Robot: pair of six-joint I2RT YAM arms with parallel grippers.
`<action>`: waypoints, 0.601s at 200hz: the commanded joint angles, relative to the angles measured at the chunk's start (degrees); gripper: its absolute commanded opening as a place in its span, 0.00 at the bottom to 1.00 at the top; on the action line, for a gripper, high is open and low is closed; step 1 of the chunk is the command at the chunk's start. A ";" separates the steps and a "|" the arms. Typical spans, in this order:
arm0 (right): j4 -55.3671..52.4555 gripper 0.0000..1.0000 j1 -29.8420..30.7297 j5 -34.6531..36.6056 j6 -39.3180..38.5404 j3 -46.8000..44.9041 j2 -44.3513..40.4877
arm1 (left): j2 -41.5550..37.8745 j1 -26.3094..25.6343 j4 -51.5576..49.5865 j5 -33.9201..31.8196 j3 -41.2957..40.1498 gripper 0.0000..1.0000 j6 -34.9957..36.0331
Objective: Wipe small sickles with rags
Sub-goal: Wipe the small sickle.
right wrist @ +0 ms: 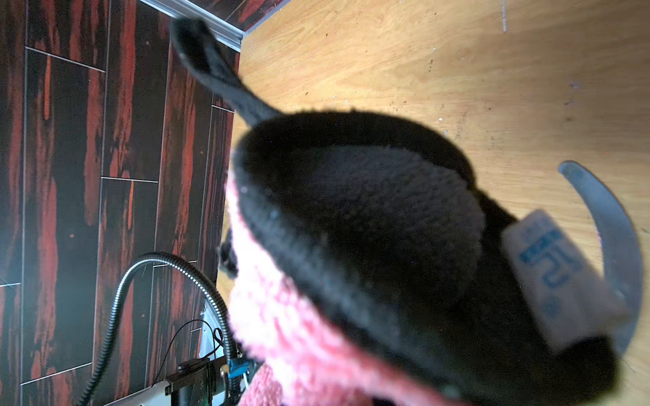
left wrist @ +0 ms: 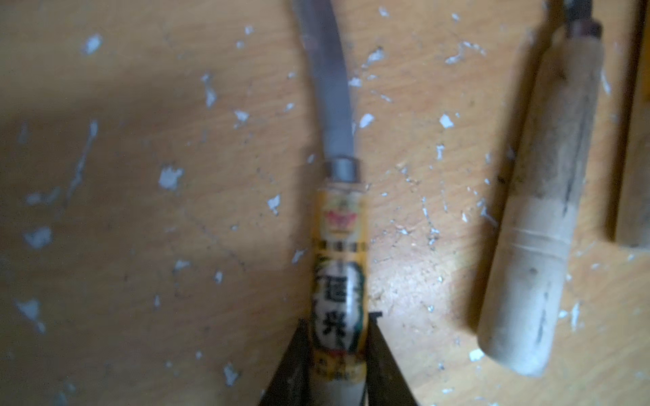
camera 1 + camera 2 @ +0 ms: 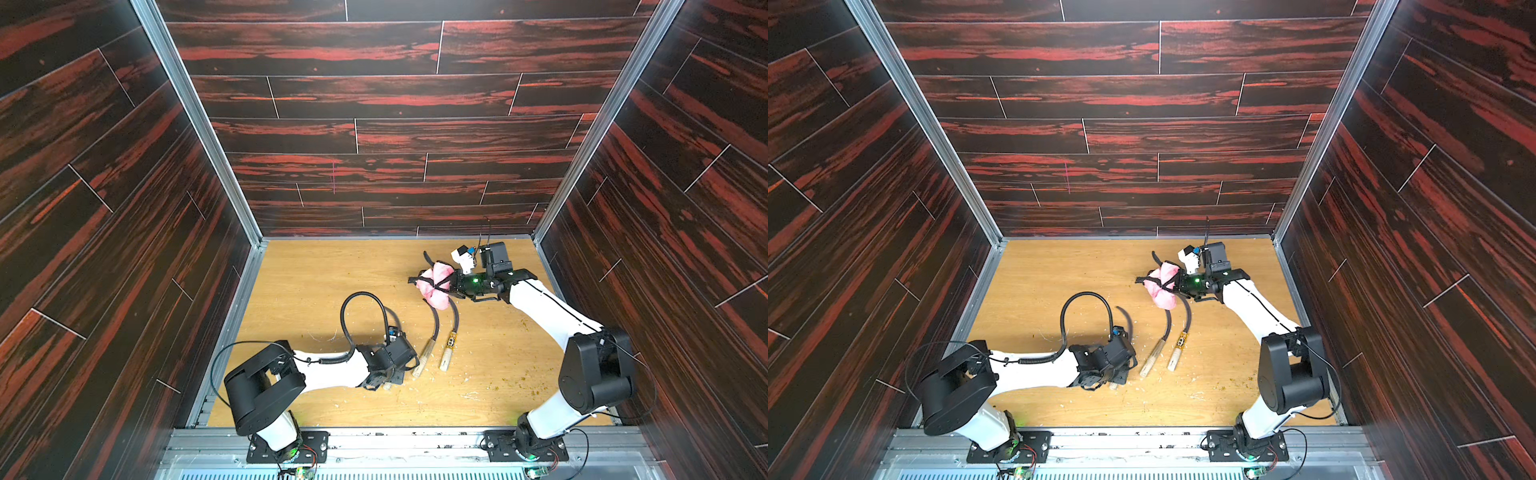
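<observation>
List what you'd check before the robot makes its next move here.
1. Grip of left hand on labelled sickle: ok, shut on its handle.
2. Grip of right hand on pink rag: ok.
3. Rag against held blade: not ok, apart from it.
4. Gap between held sickle and plain-handled sickle: ok.
5. Held sickle lifted off table: cannot tell.
</observation>
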 commanded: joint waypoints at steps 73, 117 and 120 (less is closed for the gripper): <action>1.24 0.00 -1.98 -0.48 -0.18 -3.58 -4.79 | -8.00 1.92 -3.91 -4.51 0.51 0.00 -2.75; 4.36 0.00 -1.98 -1.76 1.63 -3.90 -4.95 | -19.22 8.35 -0.32 -5.09 2.82 0.00 -0.22; 4.54 0.00 -1.96 -1.81 1.75 -3.82 -4.93 | -19.84 8.84 0.38 -4.60 2.84 0.00 -0.11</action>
